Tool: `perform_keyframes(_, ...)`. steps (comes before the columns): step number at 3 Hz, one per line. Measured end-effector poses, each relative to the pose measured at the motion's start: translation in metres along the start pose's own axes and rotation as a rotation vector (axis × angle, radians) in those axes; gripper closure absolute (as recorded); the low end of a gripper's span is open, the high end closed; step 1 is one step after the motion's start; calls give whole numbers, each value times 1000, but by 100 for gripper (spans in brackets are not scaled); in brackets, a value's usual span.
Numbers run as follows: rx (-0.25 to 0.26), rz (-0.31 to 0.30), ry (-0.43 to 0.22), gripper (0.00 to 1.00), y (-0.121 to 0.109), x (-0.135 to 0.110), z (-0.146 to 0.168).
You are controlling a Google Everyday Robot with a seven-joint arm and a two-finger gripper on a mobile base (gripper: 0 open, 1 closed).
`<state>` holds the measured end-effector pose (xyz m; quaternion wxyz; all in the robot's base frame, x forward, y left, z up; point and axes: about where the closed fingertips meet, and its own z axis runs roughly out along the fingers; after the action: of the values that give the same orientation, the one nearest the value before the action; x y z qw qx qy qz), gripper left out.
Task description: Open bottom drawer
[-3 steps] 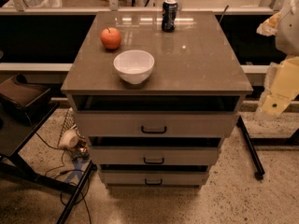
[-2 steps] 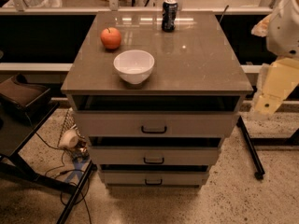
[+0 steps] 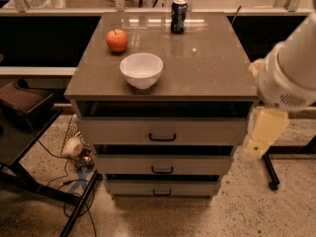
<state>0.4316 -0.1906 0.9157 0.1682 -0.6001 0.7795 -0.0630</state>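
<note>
drawer: bottom drawer point(image 3: 129, 187), lowest of three fronts, just above the floor; looks shut, not yet pulled.
handle: black bar point(image 3: 162, 192) at the middle of that front; long axis horizontal, running side to side.
gripper: gripper point(image 3: 253, 148) hangs off the cabinet point(image 3: 212, 68) at its right front corner, a little higher than the tabletop, touching nothing.
claw state: fully open.
key relation: handle lies below the gripper and across to the left in view, well apart. Judged need: drop lower, move across to the front's centre, close across the bar, then pull straight out from the front.
arm: only one, so no choice of side.
vs earlier: gripper now sits lower and nearer the cabinet than 1.0 s ago, when it was beside the tabletop edge. Drawers, bowl point(image 3: 141, 69), apple point(image 3: 117, 40) and can point(image 3: 178, 16) are unmoved.
</note>
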Motion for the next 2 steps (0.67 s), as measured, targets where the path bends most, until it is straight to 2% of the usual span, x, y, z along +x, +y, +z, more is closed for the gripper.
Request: perform_keyframes(2,-4,-33,-16,0,69,-10,117)
